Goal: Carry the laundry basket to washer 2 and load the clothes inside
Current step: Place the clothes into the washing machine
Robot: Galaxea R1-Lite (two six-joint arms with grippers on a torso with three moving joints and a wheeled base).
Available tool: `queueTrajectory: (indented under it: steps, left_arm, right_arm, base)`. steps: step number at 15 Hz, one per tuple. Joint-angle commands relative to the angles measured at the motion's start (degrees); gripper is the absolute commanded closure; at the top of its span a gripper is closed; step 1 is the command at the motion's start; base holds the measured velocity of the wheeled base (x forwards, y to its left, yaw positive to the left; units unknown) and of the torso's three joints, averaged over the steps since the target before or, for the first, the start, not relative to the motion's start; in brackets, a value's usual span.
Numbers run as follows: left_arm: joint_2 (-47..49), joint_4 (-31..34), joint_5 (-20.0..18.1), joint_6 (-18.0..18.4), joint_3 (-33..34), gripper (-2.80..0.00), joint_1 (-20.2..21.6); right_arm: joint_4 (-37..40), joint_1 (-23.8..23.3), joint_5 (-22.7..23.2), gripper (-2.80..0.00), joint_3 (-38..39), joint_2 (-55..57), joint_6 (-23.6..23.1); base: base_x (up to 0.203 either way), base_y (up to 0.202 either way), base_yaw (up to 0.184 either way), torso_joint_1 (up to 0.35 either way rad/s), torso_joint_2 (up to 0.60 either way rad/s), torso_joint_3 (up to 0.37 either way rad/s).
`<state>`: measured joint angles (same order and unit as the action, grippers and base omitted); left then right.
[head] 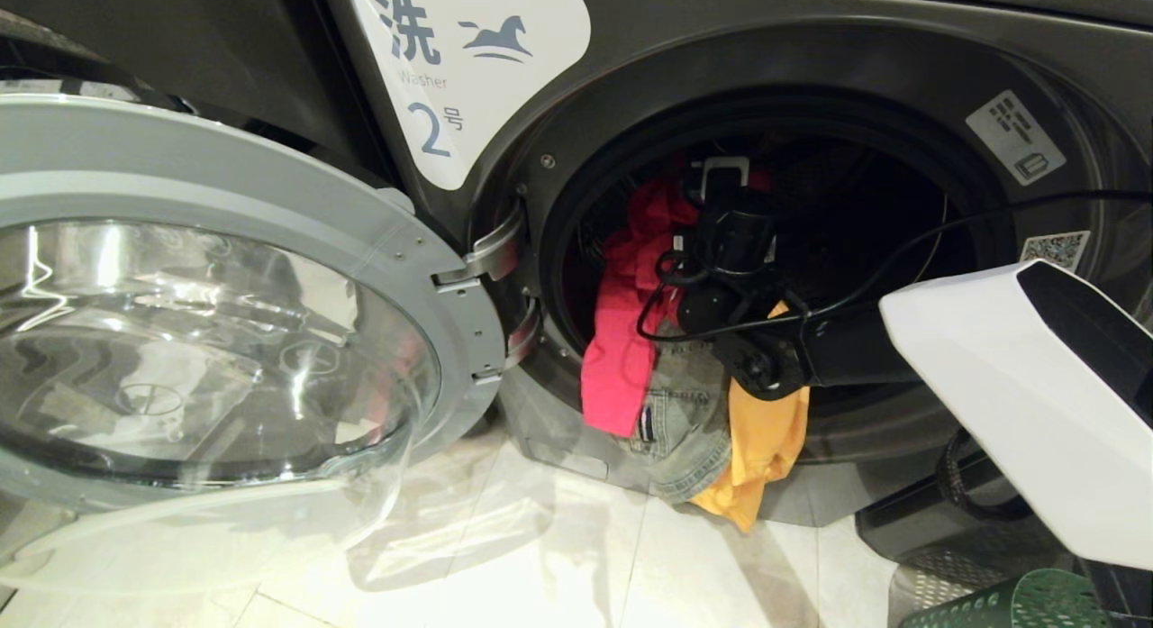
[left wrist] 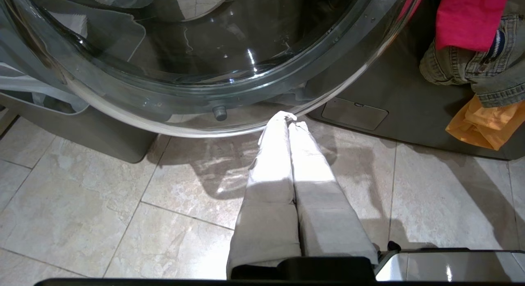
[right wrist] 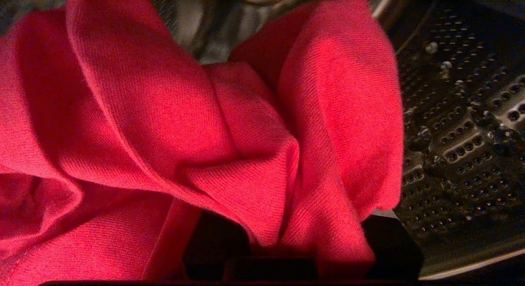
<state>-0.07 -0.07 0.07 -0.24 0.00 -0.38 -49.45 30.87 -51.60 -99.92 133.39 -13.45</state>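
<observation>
Washer 2 [head: 450, 78] stands with its round glass door [head: 225, 277] swung open to the left. My right gripper [head: 712, 191] reaches into the drum [right wrist: 459, 134], shut on the pink-red garment [head: 621, 340], whose folds [right wrist: 246, 126] hide the fingers. The rest of the clothes hang out over the drum's lip: a grey-green denim piece [head: 685, 412] and a yellow-orange one [head: 761, 448]. A corner of the green laundry basket [head: 1018, 605] shows at the bottom right. My left gripper [left wrist: 287, 118] is shut and empty, low over the floor under the door's rim.
The open door [left wrist: 205, 72] takes up the left side in front of the machine. A black cable [head: 901, 250] runs from my right wrist across the drum opening. A small service flap [left wrist: 354, 113] sits low on the washer's front. The floor is pale tile [left wrist: 102, 195].
</observation>
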Motion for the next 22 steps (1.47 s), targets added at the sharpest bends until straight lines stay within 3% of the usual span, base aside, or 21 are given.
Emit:
queueTrajectory:
  steps: [1,3,10,20,21,22]
  left_arm:
    - [0.07,-0.01,0.01,-0.02,0.00,0.00,0.03]
    - [0.07,-0.01,0.01,-0.02,0.00,0.00,0.03]
    - [0.07,-0.01,0.01,-0.02,0.00,0.00,0.03]
    - [0.07,-0.01,0.01,-0.02,0.00,0.00,0.03]
    - [0.07,-0.01,0.01,-0.02,0.00,0.00,0.03]
    - [0.07,-0.01,0.01,-0.02,0.00,0.00,0.03]
  right_arm:
    - [-0.26,-0.18,-1.02,0.00,-5.98,5.16,-0.55]
    - [-0.37,-1.06,-1.75,0.00,-11.65,10.15,-2.78]
    - [-1.08,-6.53,-1.92,0.00,-12.32,13.82,-3.89]
    - [-1.09,-6.49,-0.34,0.00,-12.32,13.42,-4.69]
    - [-0.95,-6.26,-0.42,-2.80,-12.25,13.05,-4.77]
    - [-0.84,-6.11,-0.43,-2.80,-11.67,12.80,-4.61]
  base:
    - [0.000,0.000,0.000,0.000,0.00,0.000]
    - [0.000,0.000,0.000,0.000,0.00,0.000]
    - [0.000,0.000,0.000,0.000,0.00,0.000]
    - [0.000,0.000,0.000,0.000,0.00,0.000]
    - [0.000,0.000,0.000,0.000,0.00,0.000]
    - [0.000,0.000,0.000,0.000,0.00,0.000]
